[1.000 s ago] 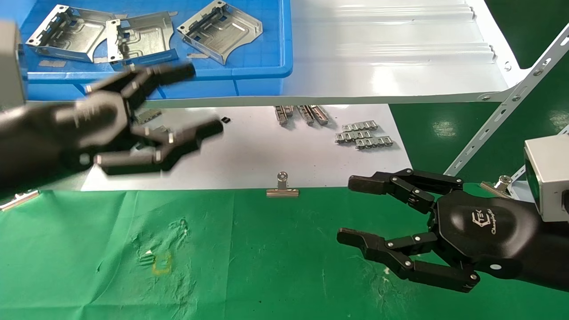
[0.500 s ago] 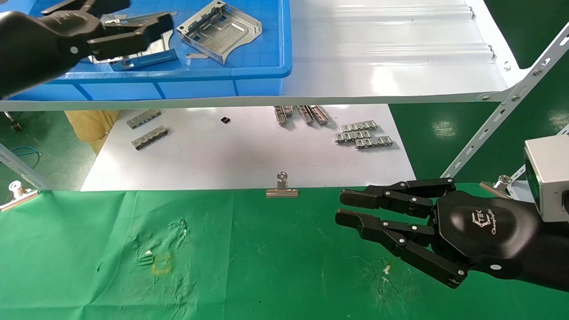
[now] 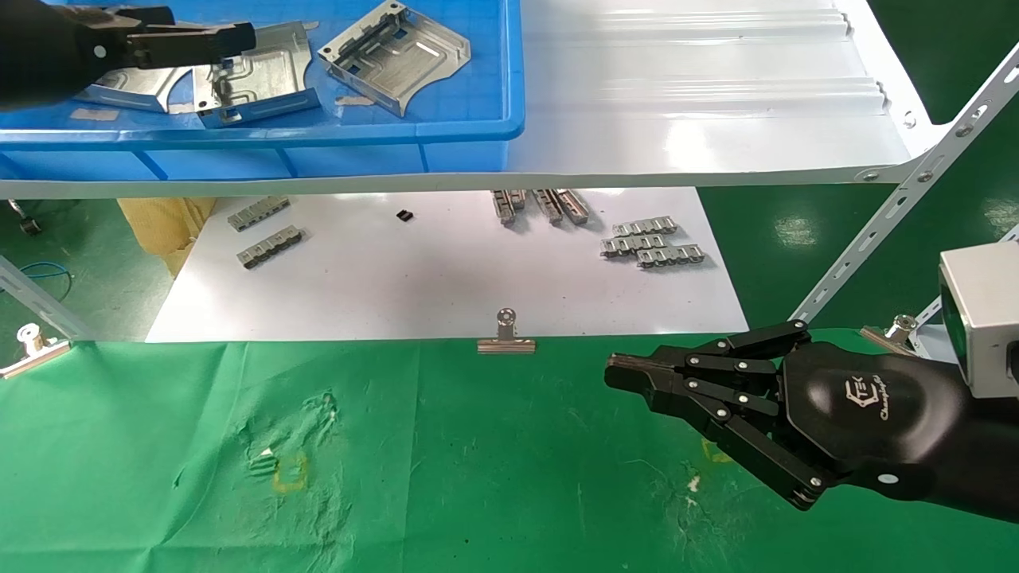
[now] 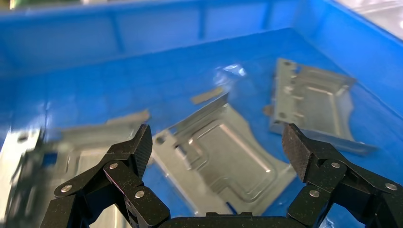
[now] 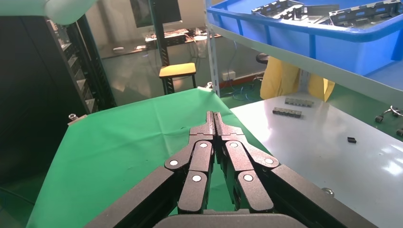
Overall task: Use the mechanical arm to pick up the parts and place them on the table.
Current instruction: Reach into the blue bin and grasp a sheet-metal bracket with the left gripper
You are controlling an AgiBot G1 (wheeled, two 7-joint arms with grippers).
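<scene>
Three silver parts lie in the blue bin (image 3: pixel 478 127) on the shelf: one on the right (image 3: pixel 394 56), one in the middle (image 3: pixel 263 76), and one on the left (image 3: pixel 127 83) partly hidden by my arm. My left gripper (image 3: pixel 199 28) hovers open and empty over the bin. In the left wrist view the left gripper (image 4: pixel 218 142) straddles the middle part (image 4: pixel 223 161) from above without touching it; another part (image 4: pixel 309 104) lies beyond. My right gripper (image 3: pixel 617 374) is shut and empty, low over the green table (image 3: pixel 446 477); it also shows in the right wrist view (image 5: pixel 215 116).
The bin sits on a glossy white shelf board (image 3: pixel 700 119). Below it a white sheet (image 3: pixel 446 278) carries small grey ridged strips (image 3: pixel 653 243). A silver binder clip (image 3: pixel 505 338) holds the cloth edge. A slanted perforated bracket (image 3: pixel 899 207) stands at the right.
My left gripper has risen from below the shelf edge to over the bin's parts. My right gripper's fingers have closed together from wide open.
</scene>
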